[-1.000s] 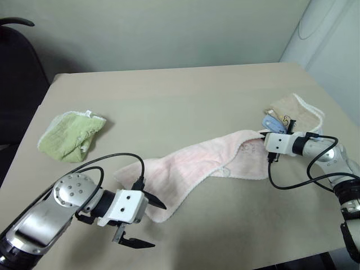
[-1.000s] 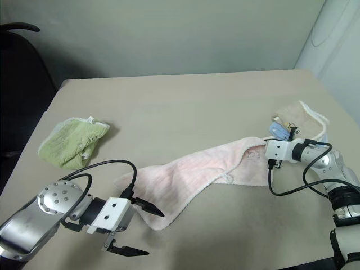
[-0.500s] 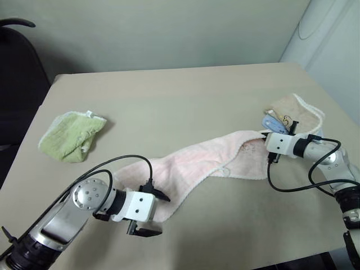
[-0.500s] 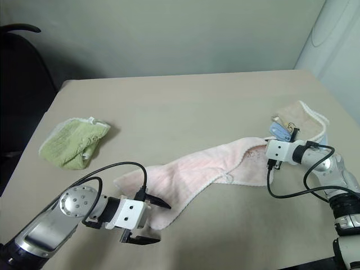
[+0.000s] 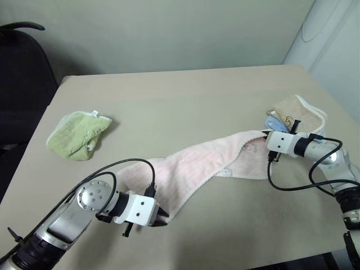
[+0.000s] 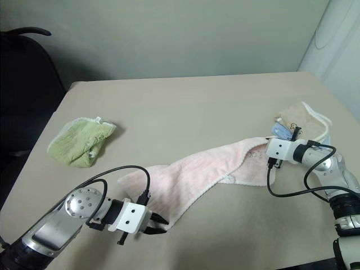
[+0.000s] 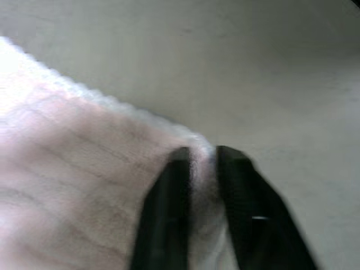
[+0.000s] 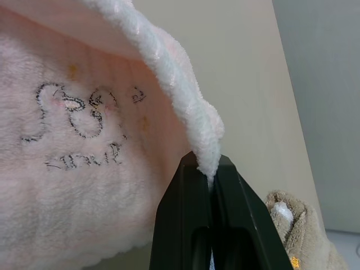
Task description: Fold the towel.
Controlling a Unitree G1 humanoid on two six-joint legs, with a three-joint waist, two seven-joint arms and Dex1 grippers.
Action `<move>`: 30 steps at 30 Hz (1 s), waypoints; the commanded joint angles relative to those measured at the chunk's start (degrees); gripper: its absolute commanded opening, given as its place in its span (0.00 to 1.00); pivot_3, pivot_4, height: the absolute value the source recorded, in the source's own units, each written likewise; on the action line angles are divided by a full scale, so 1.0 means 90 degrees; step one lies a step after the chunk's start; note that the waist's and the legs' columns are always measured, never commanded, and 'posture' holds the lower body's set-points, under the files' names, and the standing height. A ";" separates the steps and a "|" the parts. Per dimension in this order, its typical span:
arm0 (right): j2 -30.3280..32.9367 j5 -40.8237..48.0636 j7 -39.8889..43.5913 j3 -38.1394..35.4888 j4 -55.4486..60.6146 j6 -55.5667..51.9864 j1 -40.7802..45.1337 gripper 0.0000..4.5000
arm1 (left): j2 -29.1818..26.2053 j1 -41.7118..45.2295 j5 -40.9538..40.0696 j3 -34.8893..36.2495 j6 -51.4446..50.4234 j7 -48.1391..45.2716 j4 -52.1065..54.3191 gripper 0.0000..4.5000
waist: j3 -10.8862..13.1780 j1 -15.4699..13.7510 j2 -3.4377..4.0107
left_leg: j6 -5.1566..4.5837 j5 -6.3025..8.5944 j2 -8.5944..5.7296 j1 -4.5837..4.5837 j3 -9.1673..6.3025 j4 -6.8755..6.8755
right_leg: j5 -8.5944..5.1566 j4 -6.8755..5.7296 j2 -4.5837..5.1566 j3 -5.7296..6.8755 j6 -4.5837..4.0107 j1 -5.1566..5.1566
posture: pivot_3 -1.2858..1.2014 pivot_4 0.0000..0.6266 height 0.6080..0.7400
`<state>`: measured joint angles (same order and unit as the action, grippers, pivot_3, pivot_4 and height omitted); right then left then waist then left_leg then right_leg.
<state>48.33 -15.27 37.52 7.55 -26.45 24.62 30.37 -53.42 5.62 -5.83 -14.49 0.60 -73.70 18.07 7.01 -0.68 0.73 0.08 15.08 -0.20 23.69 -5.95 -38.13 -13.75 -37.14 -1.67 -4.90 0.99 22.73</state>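
Pale pink terry towel (image 5: 202, 169) lying twisted across beige surface (image 5: 185, 101). L gripper (image 5: 159, 216) pinching near corner, R gripper (image 5: 266, 136) clamping far edge. Both should be lifting together, keeping cloth taut, w/o slipping.

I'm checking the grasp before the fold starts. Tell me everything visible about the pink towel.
The towel is pale pink terry cloth with a white edging, and dark embroidered lettering near the end at the robot's right. It lies unfolded and rumpled in a long diagonal strip on the table. The left gripper is closing on its near corner, and the right gripper is shut on its raised white edge at the far end. That end lies next to a beige towel.
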 commanded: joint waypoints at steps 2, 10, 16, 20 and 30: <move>0.0044 0.0107 -0.0097 -0.0190 0.0041 0.0100 0.0159 0.00 | -0.0029 0.0019 0.0166 0.0242 -0.0045 0.0312 -0.0339 0.01 | -0.0002 0.0010 0.0003 | 0.0000 0.0000 0.0000 0.0000 0.0000 0.0003 | 0.0000 0.0000 0.0000 0.0000 0.0000 0.0001 | 0.52 0.24 1.00; 0.0045 0.0147 -0.0057 -0.0191 -0.0077 0.0160 0.0266 0.00 | 0.0144 0.0019 -0.0351 0.0693 -0.0528 0.0693 -0.0410 0.01 | -0.0002 0.0020 0.0004 | 0.0001 0.0000 0.0000 0.0000 0.0000 0.0007 | 0.0000 0.0000 0.0000 0.0001 -0.0001 0.0003 | 0.52 0.24 1.00; 0.0091 0.0241 0.0033 -0.0229 -0.0168 0.0153 0.0339 0.00 | 0.0585 0.0465 -0.1917 0.1751 -0.2048 0.1146 -0.0227 0.01 | -0.0001 0.0027 0.0003 | 0.0004 -0.0001 0.0001 0.0004 0.0001 0.0009 | -0.0001 0.0003 0.0000 0.0004 -0.0001 0.0006 | 0.52 0.24 1.00; 0.0142 0.0221 -0.0034 -0.0272 -0.0401 0.0185 0.0574 0.00 | 0.1001 0.1246 -0.3072 0.2771 -0.3009 0.1871 -0.0374 0.01 | -0.0001 0.0036 0.0002 | 0.0037 -0.0020 0.0001 0.0004 0.0004 0.0011 | -0.0001 0.0008 0.0000 0.0004 -0.0001 0.0006 | 0.52 0.24 1.00; 0.0176 -0.0463 -0.0512 0.0060 -0.2869 0.0764 0.3284 0.00 | 0.1984 0.5133 -0.2877 0.3441 -0.2493 0.3625 -0.3708 0.01 | 0.0008 0.0063 0.0004 | 0.0074 -0.0053 0.0001 0.0007 0.0003 0.0007 | 0.0003 0.0008 0.0000 0.0004 0.0001 0.0012 | 0.52 0.24 1.00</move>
<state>48.54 -18.54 34.68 8.39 -50.09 29.94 56.07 -35.14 47.24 -32.77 13.60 -25.52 -43.19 -10.82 7.08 -0.12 0.76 0.75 14.57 -0.19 23.88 -5.92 -38.05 -13.72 -37.04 -1.67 -4.87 1.00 22.97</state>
